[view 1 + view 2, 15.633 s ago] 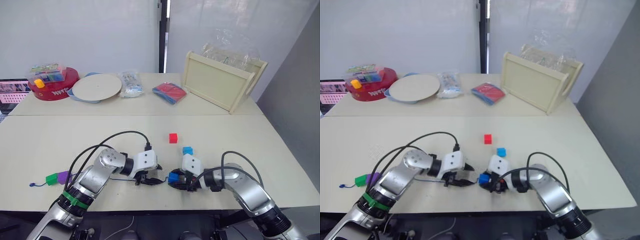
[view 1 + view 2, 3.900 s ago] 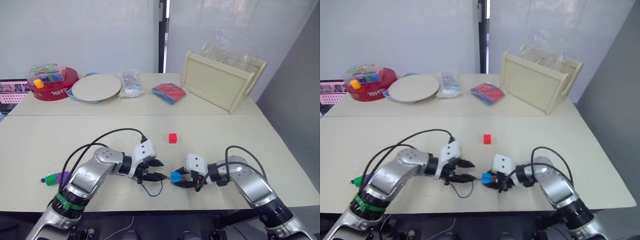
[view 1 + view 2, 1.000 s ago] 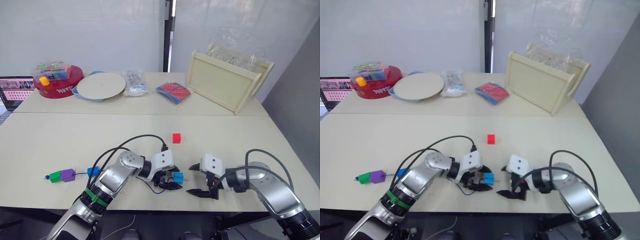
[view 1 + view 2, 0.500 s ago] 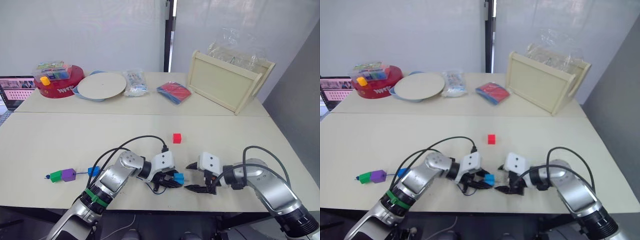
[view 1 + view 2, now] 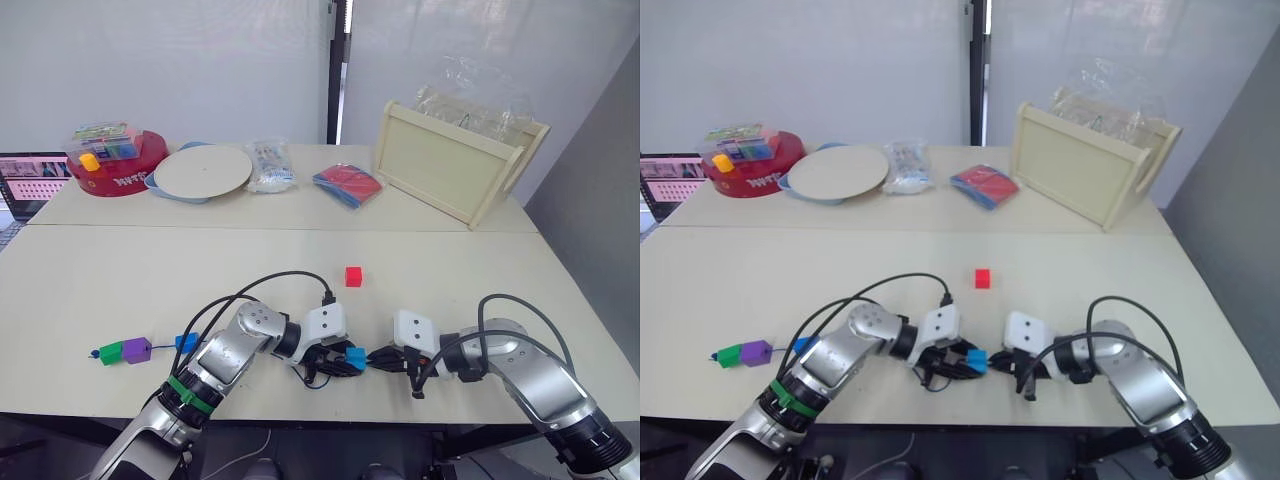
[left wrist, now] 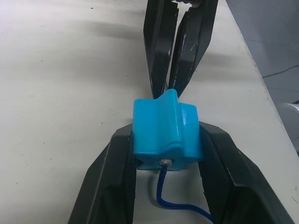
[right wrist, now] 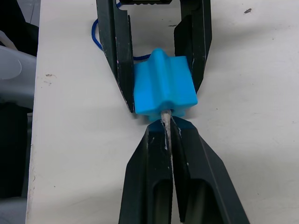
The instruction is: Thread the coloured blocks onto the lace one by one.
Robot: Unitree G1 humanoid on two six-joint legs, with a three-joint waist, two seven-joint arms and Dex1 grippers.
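My left gripper [image 5: 346,360] is shut on a light blue block [image 5: 356,357] near the table's front edge. The lace [image 6: 161,196] enters the block on one side. Its pale tip [image 7: 164,115] pokes out the other side, where my right gripper [image 7: 166,125] is shut on it. That right gripper [image 5: 379,358] lies just right of the block. Green [image 5: 108,353], purple [image 5: 137,349] and dark blue [image 5: 187,343] blocks sit strung on the lace at the left. A red block [image 5: 352,276] lies loose farther back.
At the back stand a red round tub [image 5: 110,172], a white plate [image 5: 203,172], a clear packet [image 5: 268,165], a red-and-blue flat item [image 5: 347,185] and a wooden tray [image 5: 455,160] with a plastic bag. Black cables [image 5: 260,290] arch over both arms.
My right gripper has moved left up to the light blue block and shut on the lace tip sticking out of it. The left gripper has kept the block in place.
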